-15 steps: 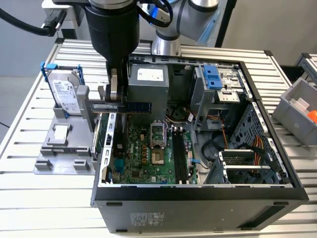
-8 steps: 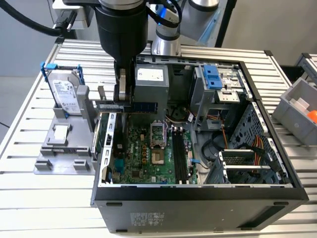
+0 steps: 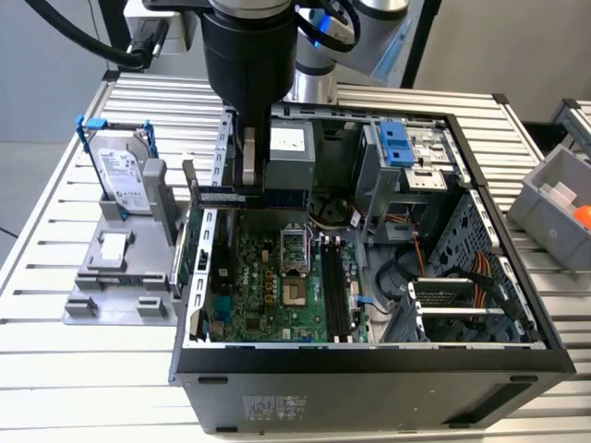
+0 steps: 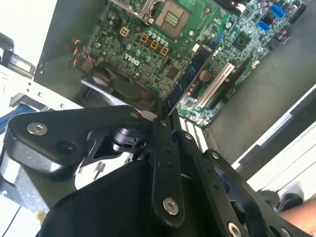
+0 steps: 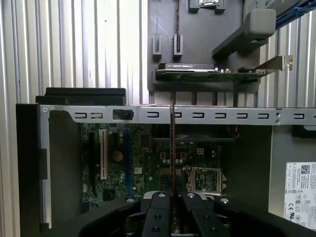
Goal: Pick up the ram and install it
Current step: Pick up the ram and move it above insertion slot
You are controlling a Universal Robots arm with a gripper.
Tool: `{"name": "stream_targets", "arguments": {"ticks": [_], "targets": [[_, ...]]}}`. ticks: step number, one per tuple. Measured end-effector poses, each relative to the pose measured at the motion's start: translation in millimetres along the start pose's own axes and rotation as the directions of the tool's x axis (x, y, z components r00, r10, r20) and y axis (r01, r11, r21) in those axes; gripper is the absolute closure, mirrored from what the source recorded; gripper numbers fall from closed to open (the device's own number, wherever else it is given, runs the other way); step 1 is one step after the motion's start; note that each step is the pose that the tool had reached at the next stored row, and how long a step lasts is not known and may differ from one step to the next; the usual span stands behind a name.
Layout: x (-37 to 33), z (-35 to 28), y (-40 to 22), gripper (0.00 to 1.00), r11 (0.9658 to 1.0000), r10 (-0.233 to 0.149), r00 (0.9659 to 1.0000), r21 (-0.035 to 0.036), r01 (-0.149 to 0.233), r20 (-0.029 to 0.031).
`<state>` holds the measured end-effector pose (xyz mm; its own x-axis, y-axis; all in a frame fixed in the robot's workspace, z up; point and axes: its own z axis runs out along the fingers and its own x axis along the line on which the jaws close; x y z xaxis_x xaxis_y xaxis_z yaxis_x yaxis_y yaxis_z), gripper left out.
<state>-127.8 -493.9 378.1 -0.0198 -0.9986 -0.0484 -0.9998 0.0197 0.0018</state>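
Tight quarters around the gripper [image 3: 247,183], from where I sit. The grey power supply box [image 3: 291,152] stands just beside the fingers on the exterior view's right. The slotted metal rail [image 5: 197,115] along the case wall runs across the line of the held part in the first wrist view (how far above it the part sits, I cannot tell). The fingers are pressed together on the memory stick [image 4: 195,69], clamped around its middle, and an end juts out on each side of the fingers over the green circuit board [image 3: 268,295]. That puts the stick up in the air at the far corner of the open computer case [image 3: 369,369], on the exterior view's left, not seated in anything.

Inside the case, the board lies flat with a bare processor socket [image 3: 294,277] near its middle. The long black memory slots [image 3: 334,291] sit just to that socket's right in the exterior view, well apart from the gripper. Further right are a drive cage with a blue latch [image 3: 397,148] and a bundle of coloured cables [image 3: 462,272].

Outside the case, on the slatted table [image 3: 55,369], a grey holder [image 3: 92,305] sits on the exterior view's left. It carries a hard drive [image 3: 120,175] standing upright and a graphics card [image 5: 197,74] on edge just beside the case wall. At the exterior view's right edge a grey bin [image 3: 545,198] holds something orange [image 3: 584,215].
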Motion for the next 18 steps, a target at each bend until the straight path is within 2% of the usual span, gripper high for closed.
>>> {"name": "stream_targets", "arguments": {"ticks": [10,18], "targets": [[-4.5,0.2,-21.0,1.00,1.0000,0.001,1.0000,0.0001,-0.001,0.0000],[-10.8,0.5,-33.2,1.00,0.9999,0.013,0.9999,0.0007,-0.013,0.0001]]}}
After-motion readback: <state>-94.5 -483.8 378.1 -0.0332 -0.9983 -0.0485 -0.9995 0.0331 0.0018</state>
